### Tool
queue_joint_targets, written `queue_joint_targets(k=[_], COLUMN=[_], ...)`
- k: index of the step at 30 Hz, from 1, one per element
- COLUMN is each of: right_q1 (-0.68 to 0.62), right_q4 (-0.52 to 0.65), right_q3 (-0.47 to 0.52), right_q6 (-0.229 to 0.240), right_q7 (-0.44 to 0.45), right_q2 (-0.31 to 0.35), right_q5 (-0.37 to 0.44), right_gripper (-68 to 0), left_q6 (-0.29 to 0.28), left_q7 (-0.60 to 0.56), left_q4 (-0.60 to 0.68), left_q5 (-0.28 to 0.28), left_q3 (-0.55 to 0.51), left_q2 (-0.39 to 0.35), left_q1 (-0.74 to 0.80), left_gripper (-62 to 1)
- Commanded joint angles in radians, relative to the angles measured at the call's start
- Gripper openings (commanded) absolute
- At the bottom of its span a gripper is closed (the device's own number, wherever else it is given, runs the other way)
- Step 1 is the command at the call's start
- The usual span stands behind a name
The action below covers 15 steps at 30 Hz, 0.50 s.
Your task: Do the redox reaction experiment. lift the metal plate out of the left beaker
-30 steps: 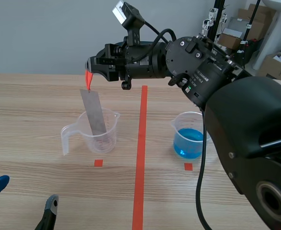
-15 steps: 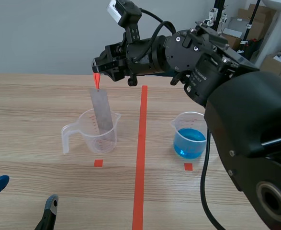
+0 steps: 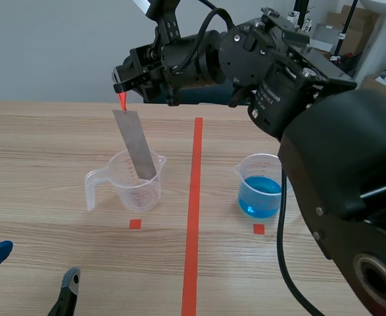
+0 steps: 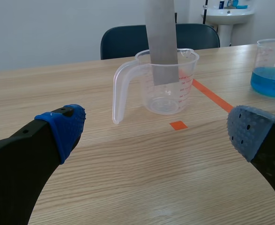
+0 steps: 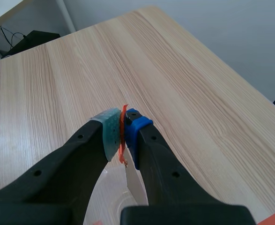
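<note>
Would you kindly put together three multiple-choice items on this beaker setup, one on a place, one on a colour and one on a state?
1. Where is the lower end of the metal plate?
A. Inside the left beaker
B. In the blue liquid
C. Flat on the table

2. What colour is the liquid in the right beaker?
A. Green
B. Clear
C. Blue

3. How does the left gripper stand?
A. Shut on the plate
B. Open, holding nothing
C. Shut on a beaker handle

Answers:
1 A: the left wrist view shows the plate's end below the rim.
2 C: blue fills its lower half.
3 B: its fingers stand wide apart, gripping nothing, while the right gripper pinches the plate's orange tag.
</note>
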Motion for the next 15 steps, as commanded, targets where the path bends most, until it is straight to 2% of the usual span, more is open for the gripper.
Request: queue_joint_targets(k=[1,15], right_q1=[0.031,0.031], right_q4=[0.035,0.165], right_q3=[-0.01,-0.015], right_q6=[0.016,0.016], right_q7=[0.008,-0.027], right_q2=[-0.005,-0.005], right_q5=[0.012,0.023], right_gripper=[-67.1,-67.1], left_q6=[0.001,0.001], left_q7=[-0.019,-0.019], left_q4=[0.016,0.016], left_q5=[-0.003,-0.003], left_q3=[0.001,0.001], left_q2=[-0.001,-0.001], left_q1=[-0.003,-0.003], left_gripper=[1.4,1.4])
